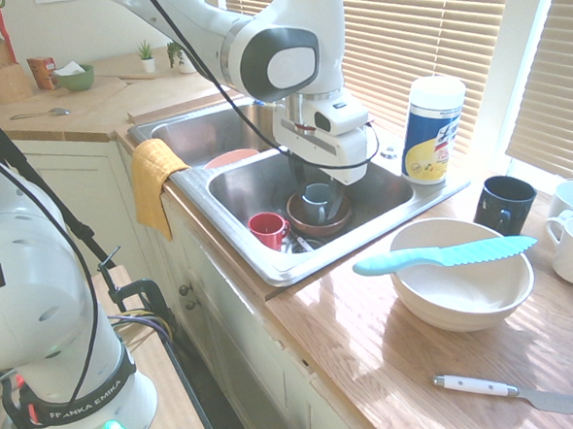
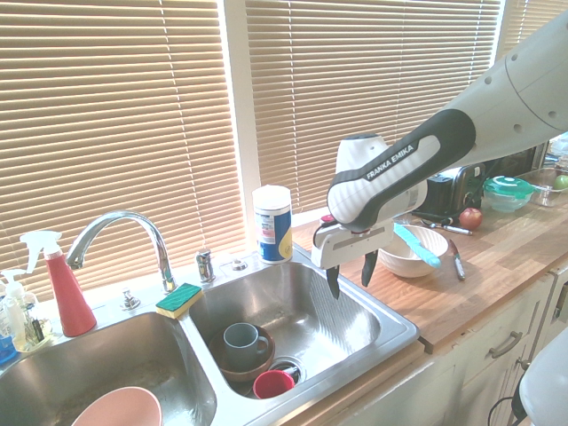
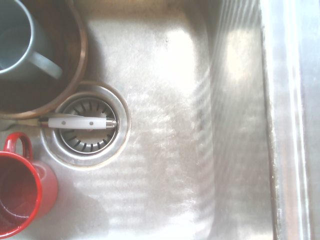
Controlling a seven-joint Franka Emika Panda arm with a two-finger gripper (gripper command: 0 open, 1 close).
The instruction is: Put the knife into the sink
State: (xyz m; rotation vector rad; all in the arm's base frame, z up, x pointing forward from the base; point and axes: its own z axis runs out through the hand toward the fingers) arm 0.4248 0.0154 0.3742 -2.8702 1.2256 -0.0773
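Gripper [image 2: 351, 272] released, empty, above sink [image 2: 390, 342] basin. Knife [image 1: 445, 255] lies well aside, across bowl [image 1: 463, 286] rim. Approach from above; pinch handle end squarely.

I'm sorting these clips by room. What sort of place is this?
A home kitchen, most likely: a double-basin steel sink with a curved faucet, dirty mugs and a bowl in it, and a wooden countertop holding a white bowl.

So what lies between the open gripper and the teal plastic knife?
Only the steel sink's rim and bare wooden counter, seen in the first exterior view; the gripper hangs over the basin, and the knife rests across the white bowl.
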